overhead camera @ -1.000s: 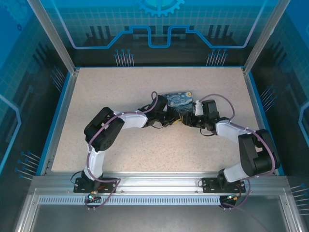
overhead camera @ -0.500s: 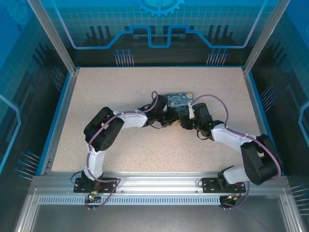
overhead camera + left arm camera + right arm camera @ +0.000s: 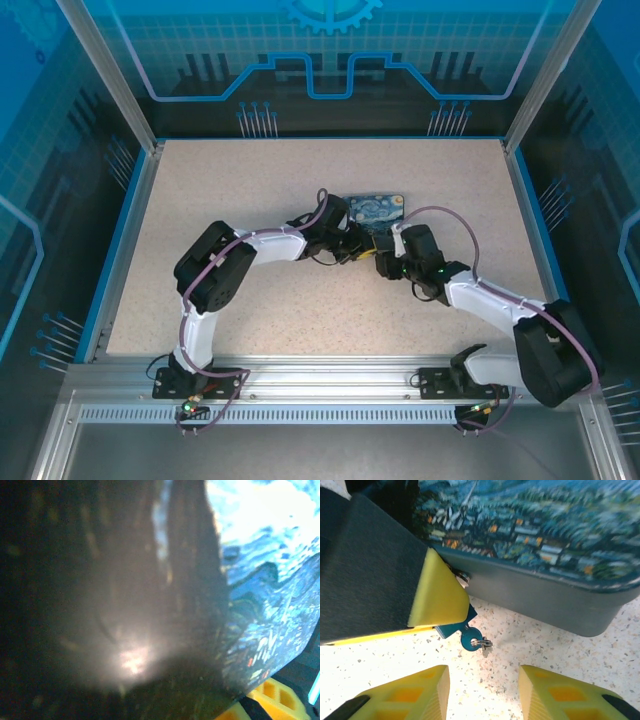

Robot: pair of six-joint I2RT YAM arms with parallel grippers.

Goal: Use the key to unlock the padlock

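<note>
On the speckled tabletop [image 3: 530, 645], beside the night-sky box [image 3: 545, 595], the left gripper [image 3: 440, 616] seems clamped on the blue padlock [image 3: 451, 628] to steady it, while the right gripper [image 3: 482, 687], jaws wide and empty, faces the key [image 3: 470, 639] jutting from the lock, apparently to turn it.

The bench [image 3: 545, 650] is speckled, matt, faintly grainy. The box [image 3: 535, 597] has a smooth, dull plastic wall — its printed lid glossier. The padlock [image 3: 450, 629] has a smooth blue body.
</note>
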